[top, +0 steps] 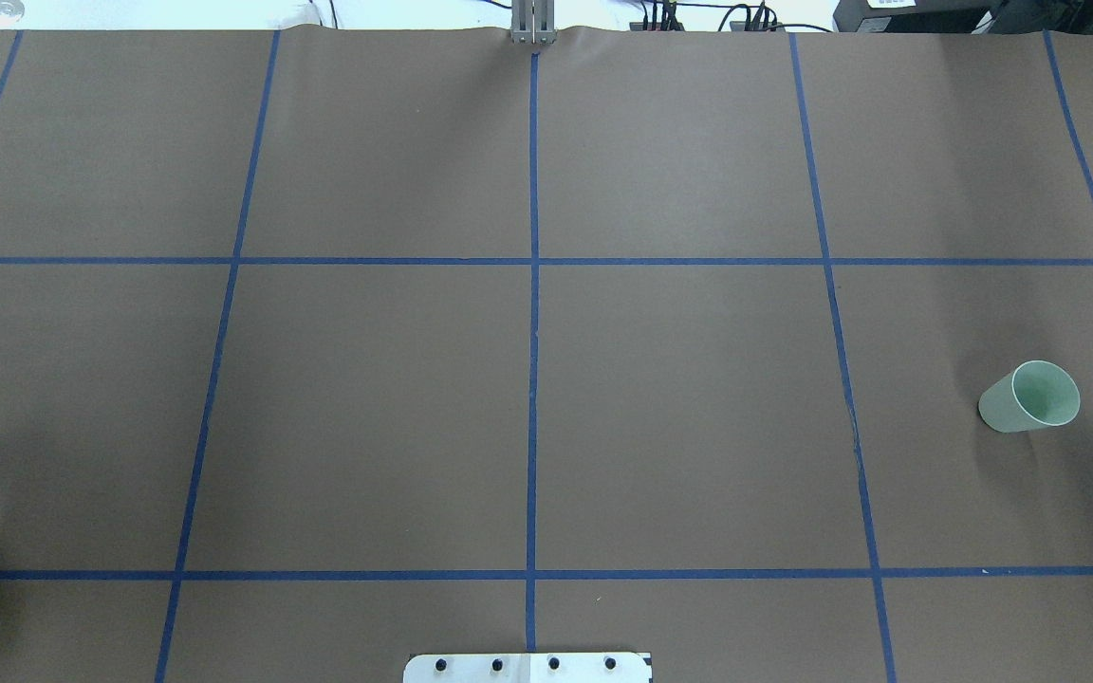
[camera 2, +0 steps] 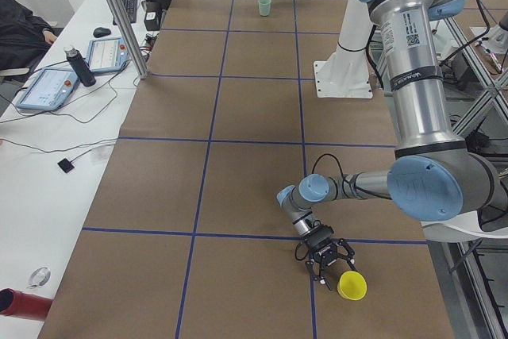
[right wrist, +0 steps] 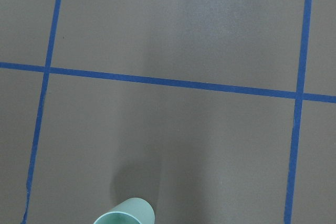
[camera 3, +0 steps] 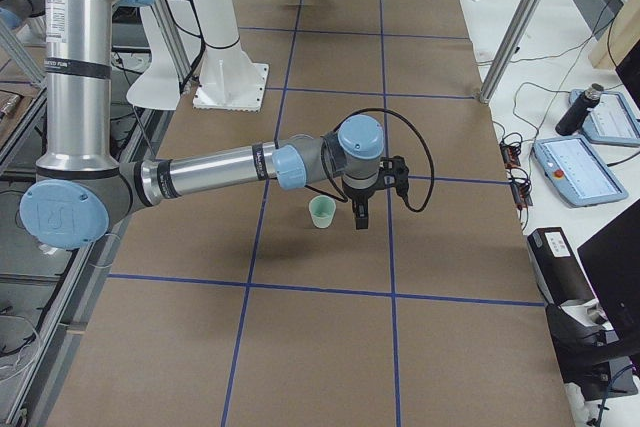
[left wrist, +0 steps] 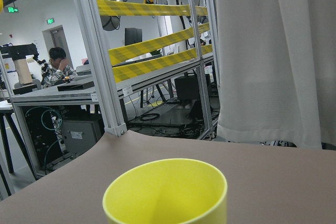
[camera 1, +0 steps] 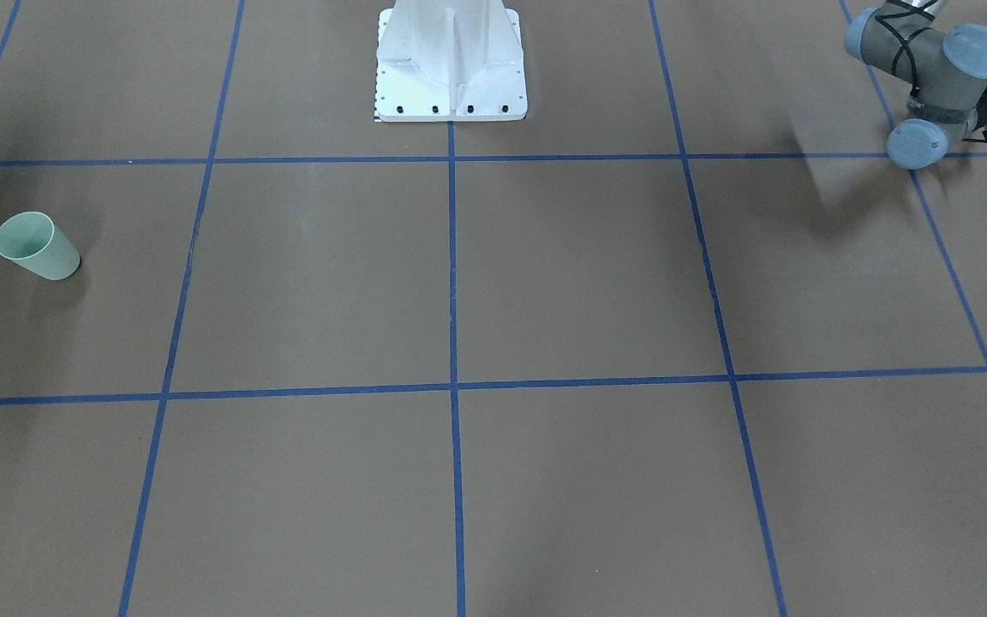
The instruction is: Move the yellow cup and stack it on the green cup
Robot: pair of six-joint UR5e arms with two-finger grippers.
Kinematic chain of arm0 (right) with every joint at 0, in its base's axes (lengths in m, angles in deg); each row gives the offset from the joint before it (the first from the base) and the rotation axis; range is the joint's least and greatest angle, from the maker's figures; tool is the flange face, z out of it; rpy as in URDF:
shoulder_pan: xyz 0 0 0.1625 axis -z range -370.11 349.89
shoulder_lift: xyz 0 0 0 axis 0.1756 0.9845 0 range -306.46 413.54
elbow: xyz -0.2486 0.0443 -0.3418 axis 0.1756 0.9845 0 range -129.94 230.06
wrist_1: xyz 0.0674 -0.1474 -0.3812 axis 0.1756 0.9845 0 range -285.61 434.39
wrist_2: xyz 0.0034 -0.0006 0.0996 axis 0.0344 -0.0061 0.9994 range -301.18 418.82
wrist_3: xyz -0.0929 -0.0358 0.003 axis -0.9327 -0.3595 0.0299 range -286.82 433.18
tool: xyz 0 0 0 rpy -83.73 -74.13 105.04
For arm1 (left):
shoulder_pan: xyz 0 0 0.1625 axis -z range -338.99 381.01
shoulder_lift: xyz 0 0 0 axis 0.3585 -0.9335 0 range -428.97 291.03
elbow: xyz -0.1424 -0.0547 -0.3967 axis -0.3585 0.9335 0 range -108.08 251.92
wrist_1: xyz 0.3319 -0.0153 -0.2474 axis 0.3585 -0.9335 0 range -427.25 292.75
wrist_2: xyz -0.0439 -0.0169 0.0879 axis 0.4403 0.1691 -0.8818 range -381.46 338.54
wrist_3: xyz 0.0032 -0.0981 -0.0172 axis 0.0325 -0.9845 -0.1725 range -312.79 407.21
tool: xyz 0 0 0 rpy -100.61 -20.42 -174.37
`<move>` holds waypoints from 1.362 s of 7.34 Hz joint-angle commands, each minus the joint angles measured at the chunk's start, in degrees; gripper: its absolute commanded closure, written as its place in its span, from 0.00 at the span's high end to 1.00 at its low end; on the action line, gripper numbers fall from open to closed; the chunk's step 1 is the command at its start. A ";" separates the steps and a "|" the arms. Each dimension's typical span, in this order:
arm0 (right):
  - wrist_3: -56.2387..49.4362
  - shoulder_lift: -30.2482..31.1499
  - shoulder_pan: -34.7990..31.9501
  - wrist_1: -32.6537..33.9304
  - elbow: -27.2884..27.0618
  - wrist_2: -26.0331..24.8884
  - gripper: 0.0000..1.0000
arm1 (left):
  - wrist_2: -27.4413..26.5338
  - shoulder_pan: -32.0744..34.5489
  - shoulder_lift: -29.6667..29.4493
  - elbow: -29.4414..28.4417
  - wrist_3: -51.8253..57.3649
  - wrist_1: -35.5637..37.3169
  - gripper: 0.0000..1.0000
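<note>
The yellow cup stands upright near the table's end on my left, and it fills the bottom of the left wrist view. My left gripper hangs low just beside it, apart from it; it is open. The green cup stands upright far off on my right side, and also shows in the front view and at the bottom edge of the right wrist view. My right gripper points down beside the green cup; it is open.
The white robot base stands at the table's middle rear edge. Blue tape lines divide the brown table into squares. An operators' desk with tablets, a bottle and aluminium posts runs along the far side.
</note>
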 commanded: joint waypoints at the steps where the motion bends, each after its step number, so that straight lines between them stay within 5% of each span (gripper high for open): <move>1: 0.08 0.08 0.04 0.00 0.02 0.01 1.00 | 1.20 -0.14 0.12 -0.35 -0.17 -0.35 1.00; 8: 0.08 -0.09 0.04 -0.09 0.19 0.28 1.00 | 4.72 -1.81 0.04 -6.42 -1.75 -5.01 1.00; 10: -0.09 0.00 0.04 -0.09 0.63 0.19 1.00 | 4.46 -3.03 0.04 -6.42 -1.06 -4.84 0.07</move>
